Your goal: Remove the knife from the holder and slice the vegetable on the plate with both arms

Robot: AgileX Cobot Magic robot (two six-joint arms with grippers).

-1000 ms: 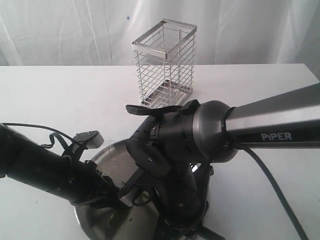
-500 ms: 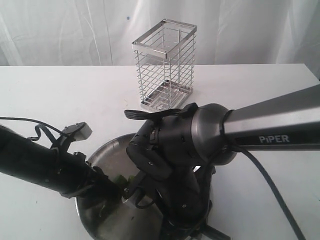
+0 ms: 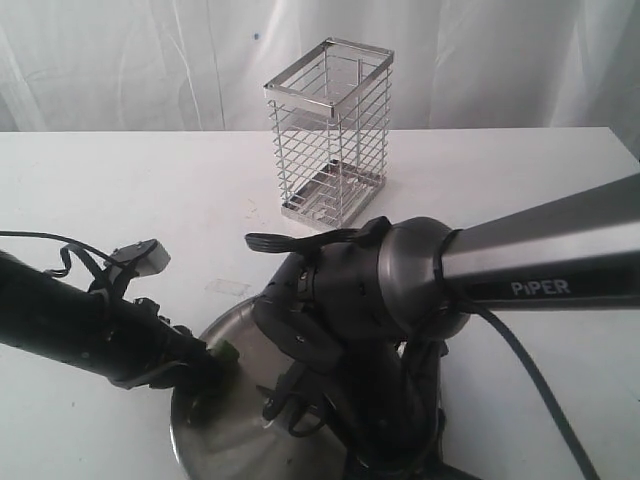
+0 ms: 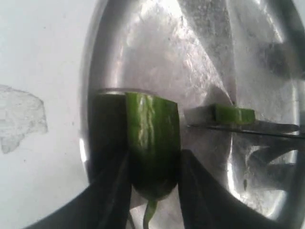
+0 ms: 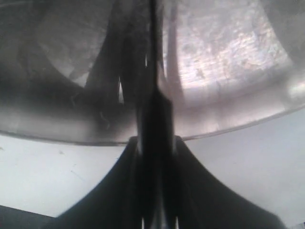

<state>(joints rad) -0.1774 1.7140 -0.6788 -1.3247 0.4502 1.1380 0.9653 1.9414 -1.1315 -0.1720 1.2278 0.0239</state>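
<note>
My left gripper [image 4: 152,168] is shut on the vegetable [image 4: 151,138], a dark green chili with its cut end facing out, over the plate [image 4: 143,57] near the rim. A cut green slice [image 4: 233,114] lies on the plate beside the thin dark blade of the knife [image 4: 248,129]. My right gripper [image 5: 155,148] is shut on the knife [image 5: 153,71], whose blade points out over the plate [image 5: 228,47]. In the exterior view the chili [image 3: 226,352] shows at the left gripper's tip above the plate [image 3: 225,440]. The right arm [image 3: 400,290] hides its own gripper and the knife. The holder [image 3: 332,130] stands empty behind.
A white table [image 3: 120,190] carries everything, with a white curtain behind it. A small clear scrap [image 3: 228,288] lies on the table just beyond the plate. A cable [image 3: 540,370] trails from the right arm toward the front right.
The left arm has drawn back to the left, and the green chili now shows at its tip. The right arm has shifted a little over the plate.
</note>
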